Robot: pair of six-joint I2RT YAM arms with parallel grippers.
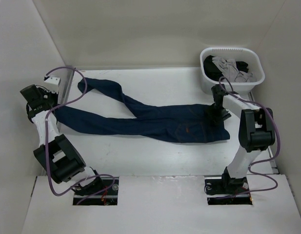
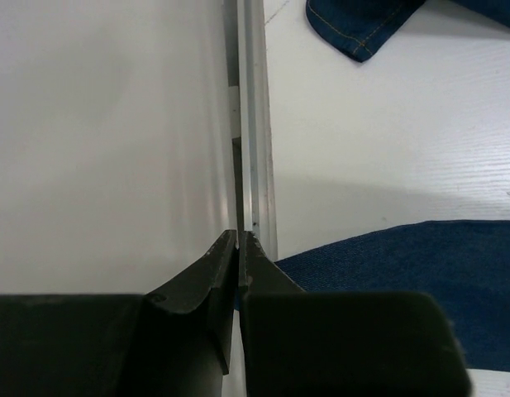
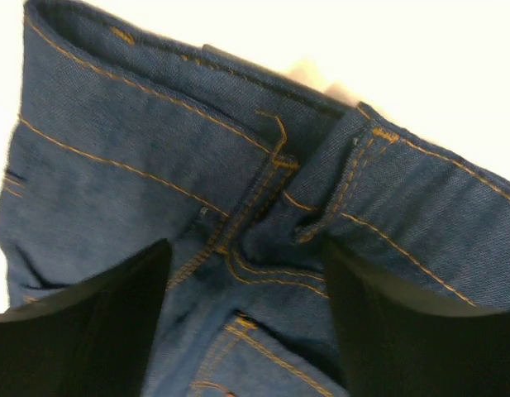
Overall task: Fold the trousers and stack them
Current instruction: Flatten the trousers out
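– Where are the trousers (image 1: 155, 119) from where you stand?

– Flat on the table (image 1: 155, 161), lying long across it from side to side. The waist is at the right end. The two legs run off to the left and spread apart partway along.

– So which arm is nearer the waist?

– The right one. The right gripper (image 3: 246, 248) is at the waistband (image 3: 238, 107) with its fingers spread wide, and the orange-stitched seam sits in the gap between them.

– And the left?

– The left gripper (image 2: 238, 240) is at the table's left edge, against the metal rail (image 2: 255, 124) along the wall. Its fingers are closed on the nearer leg's hem. The nearer leg lies just to its right. The other leg's hem (image 2: 362, 33) is farther back along the same edge.

– Is the right gripper touching the cloth?

– I can't tell. From above, the arm covers that corner of the waist, and the wrist camera is too close to judge. The near leg's hem is held in the left fingers, so those do touch the cloth.

– Anything else about?

– A white basket (image 1: 257, 73) sits behind the right arm, holding grey and black garments (image 1: 228, 68).
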